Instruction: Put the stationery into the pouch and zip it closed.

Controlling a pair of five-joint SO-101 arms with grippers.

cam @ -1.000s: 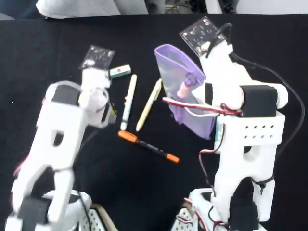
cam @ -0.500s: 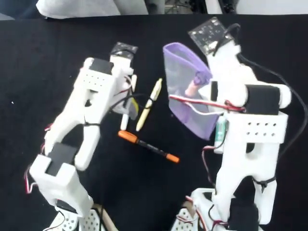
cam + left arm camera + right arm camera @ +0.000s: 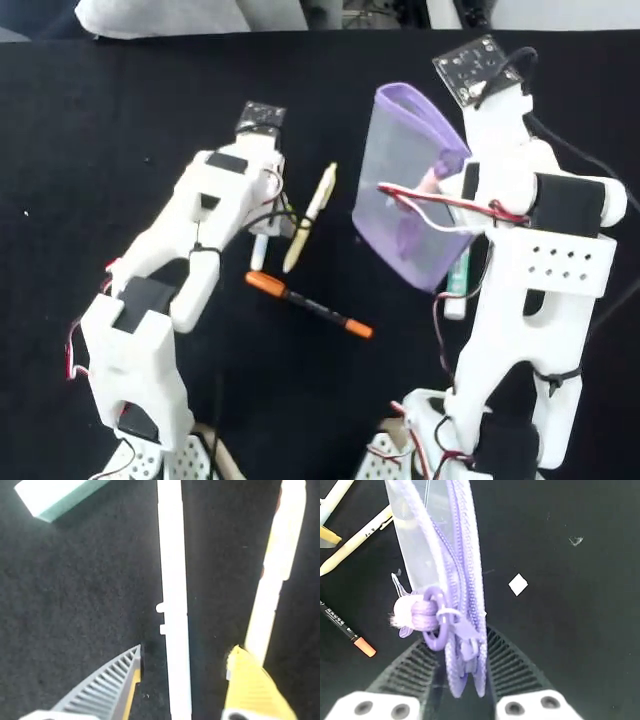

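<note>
L tool [image 3: 186, 654] moved astride white pen [image 3: 172, 555]; R tool [image 3: 464, 652] clamps pouch [image 3: 405, 190].

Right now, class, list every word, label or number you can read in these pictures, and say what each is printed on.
On the marker: white print along the black barrel, too small to read.
On the yellow pen: dark marks, too blurred to read.
On the pouch, white pen and eraser: no text visible.
</note>
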